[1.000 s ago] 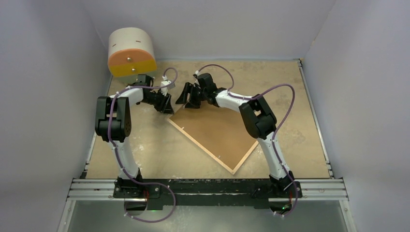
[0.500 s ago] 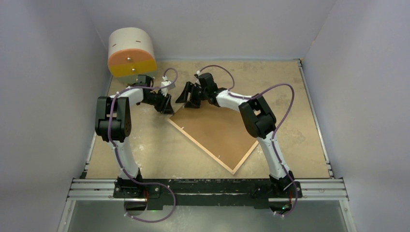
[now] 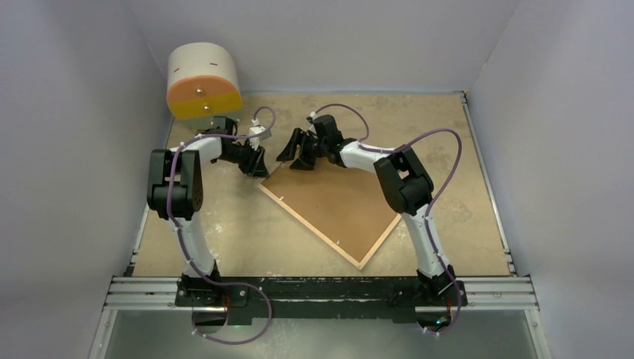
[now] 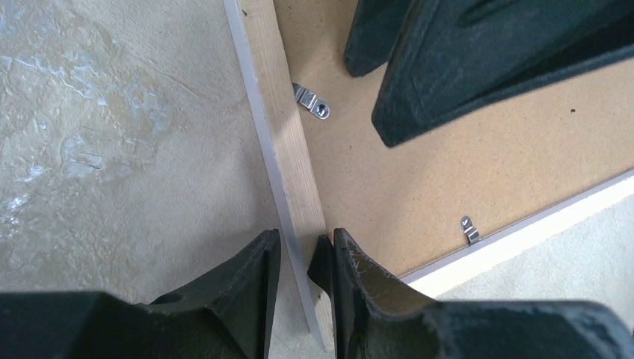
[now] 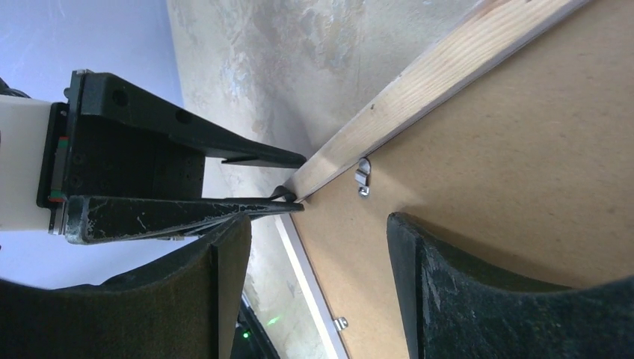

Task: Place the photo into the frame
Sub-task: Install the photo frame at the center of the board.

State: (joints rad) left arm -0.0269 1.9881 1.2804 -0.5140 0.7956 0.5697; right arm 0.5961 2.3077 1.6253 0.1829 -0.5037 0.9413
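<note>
Brown hardboard [image 3: 338,200] is all I see of the back of the frame [image 4: 293,149]. It lies face down on the table [image 3: 448,142], turned cornerwise, and the hardboard sits inside its light wooden rim.

My left pincer [image 4: 300,254] is clamped on this rim close to the far left corner. One finger is outside, at the white edge, and the other is inside, over the hardboard. I judge that this hold is there to stop the frame from sliding while the other arm works.

My right pincer [image 5: 318,224] hangs just above the hardboard near the same corner, with its fingers well apart and holding nothing. A small metal tab [image 5: 362,178] on the rim is just beside it. I think the tabs are its business, because they seem to lock the hardboard in place.

I cannot find the photo in any view. I cannot tell if it is already under the hardboard, so I cannot say how far the task is.
</note>
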